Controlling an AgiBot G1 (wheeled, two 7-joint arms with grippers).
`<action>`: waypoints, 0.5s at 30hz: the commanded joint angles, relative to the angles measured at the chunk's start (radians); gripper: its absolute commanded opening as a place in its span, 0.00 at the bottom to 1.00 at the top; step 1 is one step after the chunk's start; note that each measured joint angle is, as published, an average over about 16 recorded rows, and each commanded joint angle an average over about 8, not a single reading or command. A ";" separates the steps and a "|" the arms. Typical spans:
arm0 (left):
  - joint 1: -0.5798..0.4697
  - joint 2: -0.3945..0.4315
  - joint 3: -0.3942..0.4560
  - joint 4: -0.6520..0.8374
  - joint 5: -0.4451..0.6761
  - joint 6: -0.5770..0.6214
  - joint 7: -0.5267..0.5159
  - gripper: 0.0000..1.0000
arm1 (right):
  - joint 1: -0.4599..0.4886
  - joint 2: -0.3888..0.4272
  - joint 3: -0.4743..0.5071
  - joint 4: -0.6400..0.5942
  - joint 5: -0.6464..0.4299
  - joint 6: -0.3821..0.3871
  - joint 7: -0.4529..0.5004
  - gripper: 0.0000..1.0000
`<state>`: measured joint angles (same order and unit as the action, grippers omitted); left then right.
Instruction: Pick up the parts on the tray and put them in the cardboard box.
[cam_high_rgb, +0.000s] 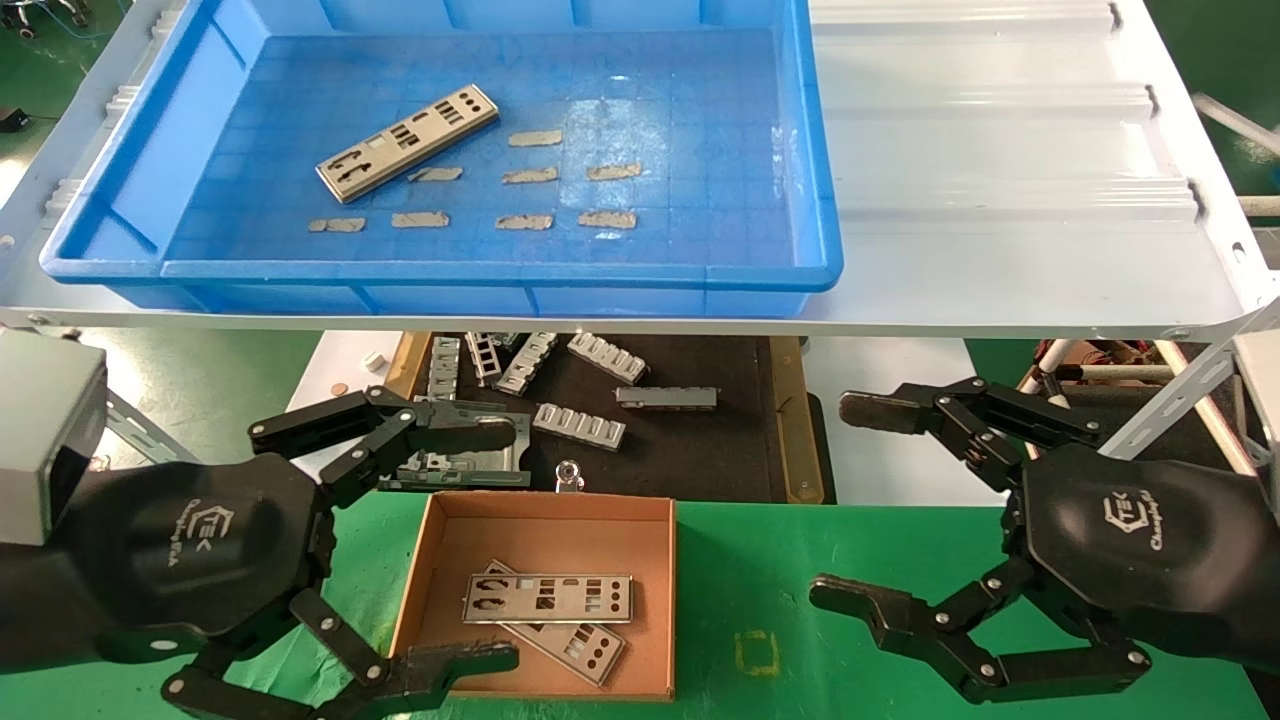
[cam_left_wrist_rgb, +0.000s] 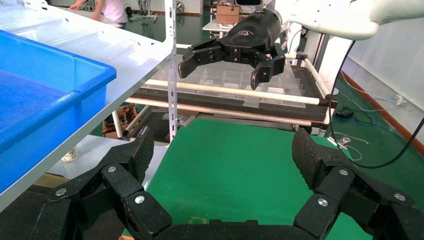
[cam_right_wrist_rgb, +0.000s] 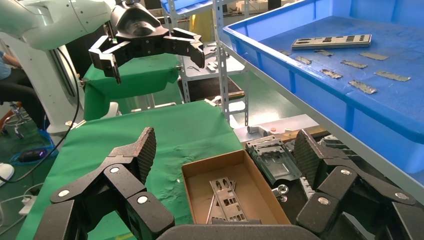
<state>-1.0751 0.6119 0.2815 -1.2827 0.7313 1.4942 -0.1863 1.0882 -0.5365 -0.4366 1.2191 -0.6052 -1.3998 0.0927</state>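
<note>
Box (cam_high_rgb: 545, 520) sits on your green tabletop's far edge, holding two plates (cam_high_rgb: 548, 598). One plate (cam_high_rgb: 407, 143) lies in the tray's (cam_high_rgb: 440, 275) far-left area. Left end effector (cam_high_rgb: 500, 545) and right end effector (cam_high_rgb: 845, 505) hover spread, empty, flanking the box.

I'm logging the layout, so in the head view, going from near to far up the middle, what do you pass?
Cardboard box holding two parts → black mat with grey brackets → tray near rim → tape strips → the one remaining part on the tray floor.
</note>
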 joint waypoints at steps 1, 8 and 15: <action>0.000 0.000 0.000 0.000 0.000 0.000 0.000 1.00 | 0.000 0.000 0.000 0.000 0.000 0.000 0.000 1.00; 0.000 0.000 0.000 0.000 0.000 0.000 0.000 1.00 | 0.000 0.000 0.000 0.000 0.000 0.000 0.000 1.00; 0.000 0.000 0.000 0.000 0.000 0.000 0.000 1.00 | 0.000 0.000 0.000 0.000 0.000 0.000 0.000 0.53</action>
<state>-1.0755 0.6120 0.2810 -1.2819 0.7316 1.4928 -0.1864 1.0883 -0.5365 -0.4366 1.2191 -0.6052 -1.3998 0.0927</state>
